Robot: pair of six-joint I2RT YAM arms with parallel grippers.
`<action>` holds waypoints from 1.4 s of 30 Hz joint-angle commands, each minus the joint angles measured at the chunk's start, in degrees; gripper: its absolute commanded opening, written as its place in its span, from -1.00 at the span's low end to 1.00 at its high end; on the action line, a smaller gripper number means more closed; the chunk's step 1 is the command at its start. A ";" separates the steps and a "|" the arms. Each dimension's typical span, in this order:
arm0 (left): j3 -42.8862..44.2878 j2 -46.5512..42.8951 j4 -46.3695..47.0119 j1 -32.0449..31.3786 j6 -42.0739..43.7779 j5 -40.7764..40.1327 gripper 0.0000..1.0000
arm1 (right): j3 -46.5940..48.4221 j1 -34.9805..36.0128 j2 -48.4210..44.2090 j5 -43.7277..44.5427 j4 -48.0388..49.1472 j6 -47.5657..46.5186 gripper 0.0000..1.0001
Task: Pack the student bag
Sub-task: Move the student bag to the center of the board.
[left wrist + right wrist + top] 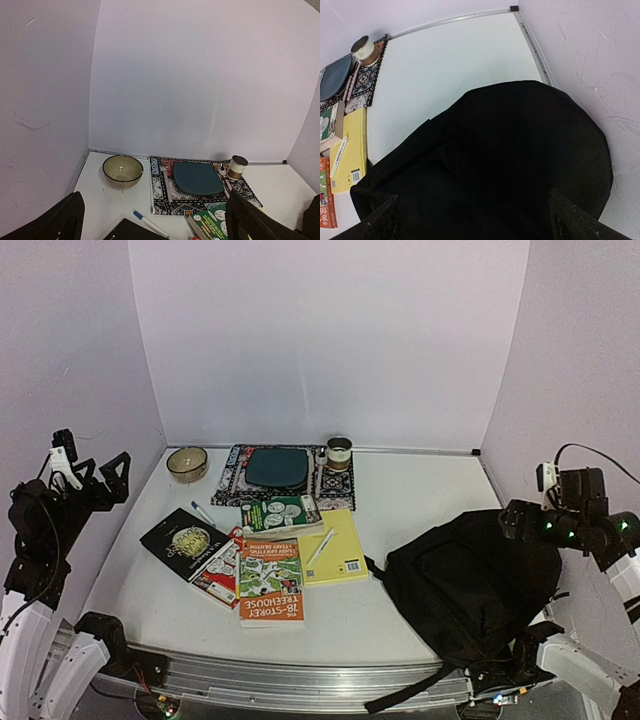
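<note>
Nearest you on the right lies the student bag [470,585], a big black soft backpack slumped flat on the table [420,485] beside the right arm's base; one of its straps [405,695] trails over the near metal edge. Your right gripper [473,196] hangs above the bag, not touching it, jaws spread wide; its wrist view is mostly black fabric. Your left gripper [153,200] is raised by the left wall, well apart from everything on the table, jaws just as wide.

Left of the bag, near the middle, sits a loose cluster of books; the closest is an orange paperback [270,592] with "78-Storey Treehouse" on its cover; touching its left side is a red and white book [213,577], and further left a black book [183,538] lies at an angle. Just right of the orange one is a yellow notepad [340,555] with a white pen [320,546] lying across it; the notepad's corner comes near the bag, though you cannot tell whether they touch. Behind the orange book a green book [283,512] overlaps the stack; a blue pen [203,512] lies beside the black book's far edge.

Further back is a patterned mat [228,488] with a dark teal pad [277,467] lying on it; a beige bowl [187,462] stands just left of the mat, upright; a small cup [339,452] stands at the mat's far right corner, close to the back wall.
</note>
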 commanded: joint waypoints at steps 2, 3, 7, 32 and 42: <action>2.86 -0.01 -0.73 0.22 0.61 -0.32 0.99 | 4.71 0.16 5.89 -3.97 -6.72 2.78 0.97; 2.87 0.16 -0.85 0.22 0.61 0.05 0.99 | 5.24 0.21 7.57 -4.31 -8.19 3.07 0.96; 3.15 1.76 -0.98 0.21 0.27 1.90 0.99 | 8.04 0.19 14.03 -6.41 -11.95 3.00 0.97; 4.57 10.15 -1.76 0.21 1.71 10.52 0.99 | 9.05 34.23 31.74 -8.33 -19.07 5.43 0.90; 4.75 11.96 -1.74 0.22 1.96 12.31 0.99 | 7.05 40.69 38.52 -6.01 -17.39 8.37 0.45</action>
